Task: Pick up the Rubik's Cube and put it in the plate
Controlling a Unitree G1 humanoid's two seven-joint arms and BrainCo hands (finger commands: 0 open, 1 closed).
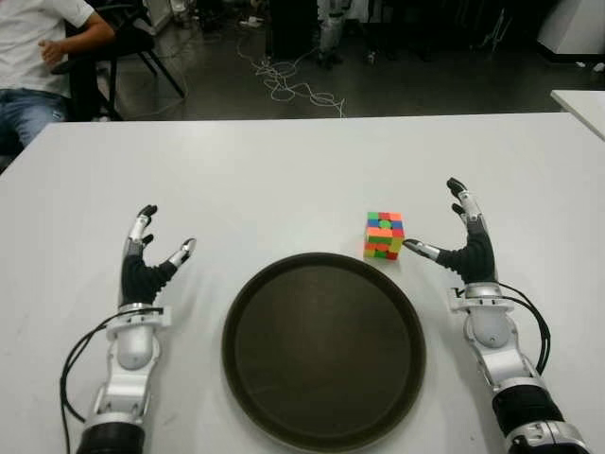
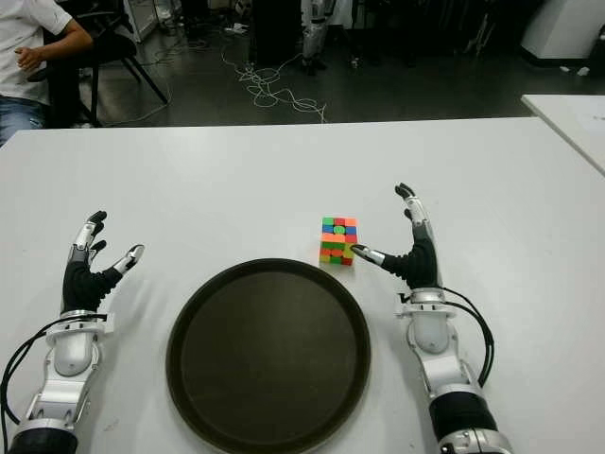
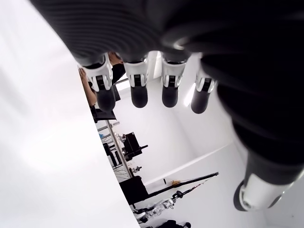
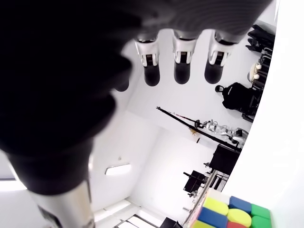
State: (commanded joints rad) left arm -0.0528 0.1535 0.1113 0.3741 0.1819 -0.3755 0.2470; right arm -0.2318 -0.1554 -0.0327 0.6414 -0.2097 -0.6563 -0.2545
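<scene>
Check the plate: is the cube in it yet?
No. The Rubik's Cube sits on the table beyond the plate's rim, beside the open right hand.

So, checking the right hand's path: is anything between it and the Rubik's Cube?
Nothing. In the left eye view only bare white table separates the open right hand from the Rubik's Cube; its thumb tip nearly reaches it.

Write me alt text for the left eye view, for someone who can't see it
A multicoloured Rubik's Cube sits on a white table just beyond the far right rim of a round dark plate, not in it. The robot's right hand is open beside the cube, thumb tip close to it; the left hand is open left of the plate. A seated person shows at the far left.
</scene>
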